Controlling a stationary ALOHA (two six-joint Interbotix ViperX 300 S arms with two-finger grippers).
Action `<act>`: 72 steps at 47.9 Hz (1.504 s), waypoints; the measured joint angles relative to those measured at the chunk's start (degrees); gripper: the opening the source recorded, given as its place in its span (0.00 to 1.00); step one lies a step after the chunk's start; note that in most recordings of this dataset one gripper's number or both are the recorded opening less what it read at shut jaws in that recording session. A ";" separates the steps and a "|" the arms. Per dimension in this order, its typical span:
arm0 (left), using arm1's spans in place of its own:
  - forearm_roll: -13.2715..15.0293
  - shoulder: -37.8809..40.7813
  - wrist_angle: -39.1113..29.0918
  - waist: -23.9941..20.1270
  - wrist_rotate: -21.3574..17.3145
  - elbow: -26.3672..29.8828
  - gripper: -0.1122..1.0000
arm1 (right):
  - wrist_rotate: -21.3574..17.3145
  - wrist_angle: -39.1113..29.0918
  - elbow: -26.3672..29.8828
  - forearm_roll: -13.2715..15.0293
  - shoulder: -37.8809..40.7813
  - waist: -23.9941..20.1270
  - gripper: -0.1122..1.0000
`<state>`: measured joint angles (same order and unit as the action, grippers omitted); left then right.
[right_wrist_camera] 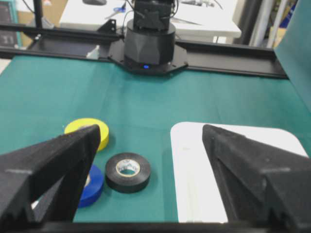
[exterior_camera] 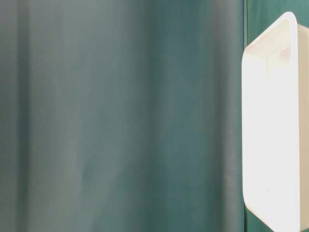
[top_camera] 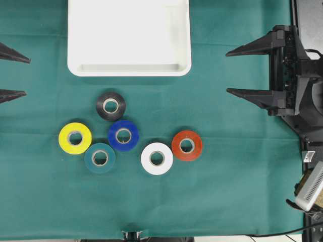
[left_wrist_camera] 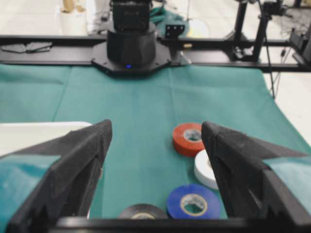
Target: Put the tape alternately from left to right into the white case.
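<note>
tape (top_camera: 123, 135) on cloth | apart from both spread grippers | white case (top_camera: 129, 69) empty

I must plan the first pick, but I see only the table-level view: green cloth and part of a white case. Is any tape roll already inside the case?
Observer: No. From overhead, the white case holds nothing.
Operator: Which roll lies most to the left?
Observer: The yellow roll. The red-orange roll lies farthest right.
Operator: Are the claws ready?
Observer: Both are open and hold nothing. The left claw is at the left edge and the right claw is at the right side, both away from the rolls.
</note>
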<state>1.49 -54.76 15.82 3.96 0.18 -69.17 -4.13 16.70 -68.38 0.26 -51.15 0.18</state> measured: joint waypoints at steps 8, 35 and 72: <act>0.00 1.32 -1.14 0.00 0.09 0.09 0.84 | -0.09 0.00 0.09 0.00 0.97 0.44 0.84; 0.00 16.52 -2.11 -1.41 0.09 5.80 0.84 | -0.09 0.00 3.69 0.00 11.69 1.93 0.84; 0.09 32.61 -14.85 -2.90 2.02 15.82 0.84 | -0.18 -8.88 13.18 0.00 27.95 2.02 0.84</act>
<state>1.58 -22.15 0.97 1.05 2.20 -53.35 -4.31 7.82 -55.20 0.26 -23.20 2.20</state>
